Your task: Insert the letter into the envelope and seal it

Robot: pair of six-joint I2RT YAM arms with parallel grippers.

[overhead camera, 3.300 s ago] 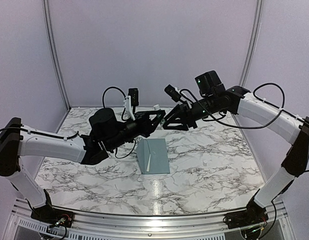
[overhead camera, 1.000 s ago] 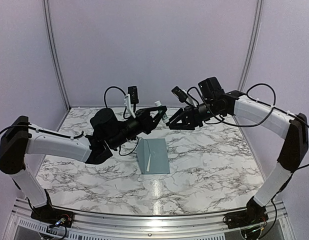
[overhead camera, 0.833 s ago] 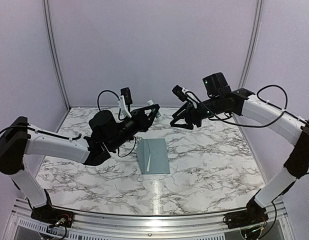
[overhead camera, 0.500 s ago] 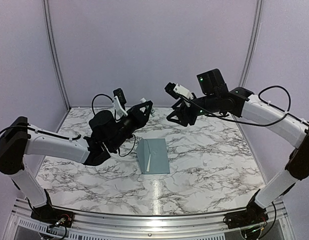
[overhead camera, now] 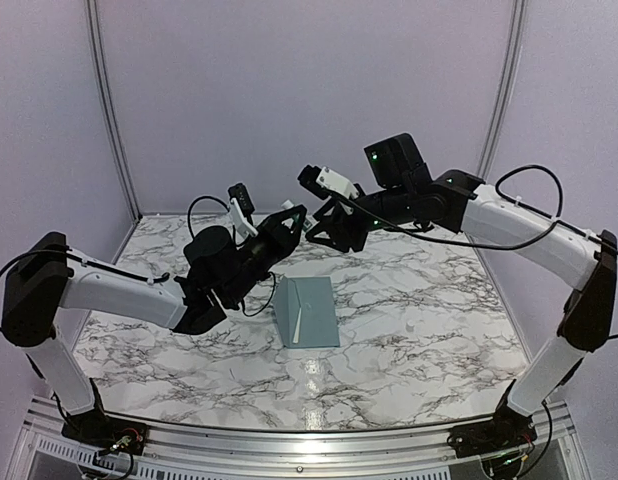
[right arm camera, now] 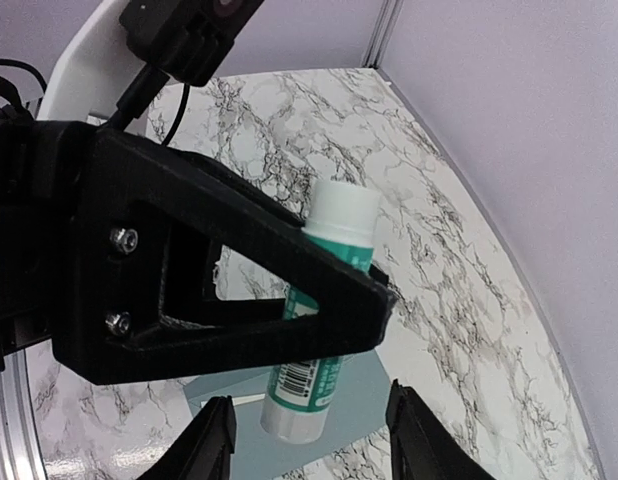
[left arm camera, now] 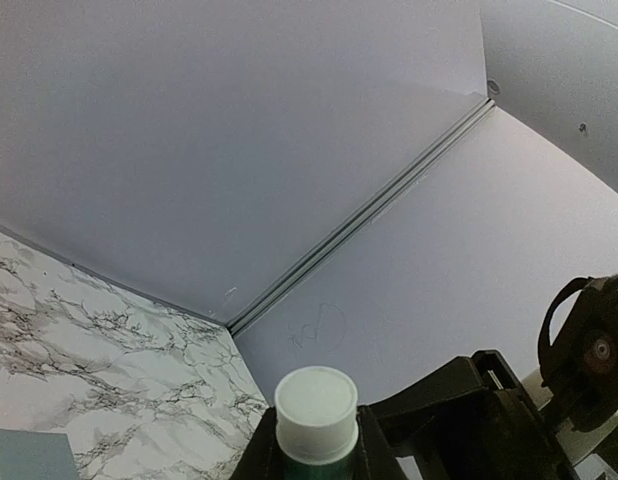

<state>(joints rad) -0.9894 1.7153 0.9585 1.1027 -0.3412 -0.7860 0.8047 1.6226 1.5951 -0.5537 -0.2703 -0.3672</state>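
Observation:
The grey-blue envelope [overhead camera: 309, 312] lies flat on the marble table [overhead camera: 429, 300], its flap raised at the left edge; it also shows as the envelope [right arm camera: 374, 395] under the grippers. The letter is not in view. My left gripper [overhead camera: 294, 222] hangs above the envelope's far side, shut on a white-and-green glue stick [right arm camera: 324, 300]. In the left wrist view the stick's white end [left arm camera: 316, 398] stands up out of the left gripper [left arm camera: 316, 445]. My right gripper [overhead camera: 317, 228] faces it tip to tip. The right gripper [right arm camera: 311, 440] is open, one finger on each side of the stick's lower end.
The two arms meet in the air over the back middle of the table. Pale lilac walls [overhead camera: 309, 100] with metal rails close the back and sides. A metal rail [overhead camera: 309, 440] runs along the near edge by the arm bases.
Both grippers drifted apart, then the right gripper swung left and came up to the stick's end again. The left gripper kept hold of the stick. The envelope stayed put.

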